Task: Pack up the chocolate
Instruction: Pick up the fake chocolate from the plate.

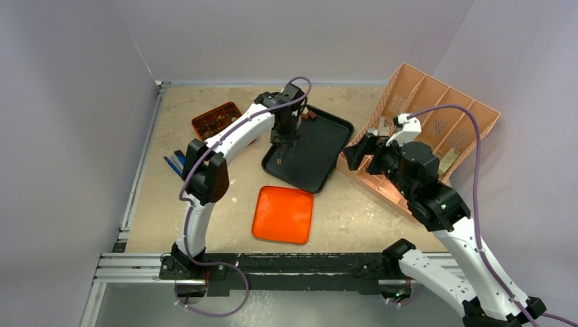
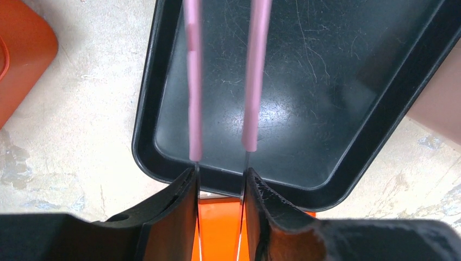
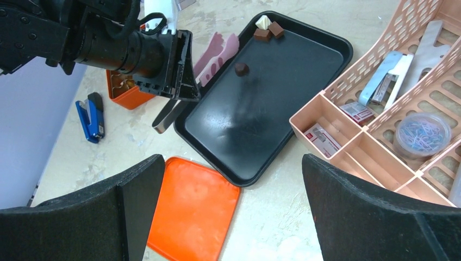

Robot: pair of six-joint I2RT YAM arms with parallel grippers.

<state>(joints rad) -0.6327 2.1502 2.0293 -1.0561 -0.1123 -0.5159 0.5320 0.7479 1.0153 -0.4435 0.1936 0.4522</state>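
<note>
Left gripper (image 2: 220, 176) was clamped on pink-tipped tongs (image 2: 194, 109), holding them low over a black tray (image 2: 326, 136). One dark piece of chocolate (image 3: 241, 68) lay on the tray a little way from the tips, with three more, two brown and one cream, in the corner beyond. Right gripper (image 3: 231, 163), jaws wide apart, hovered to its right, beside a peach desk organizer.
</note>
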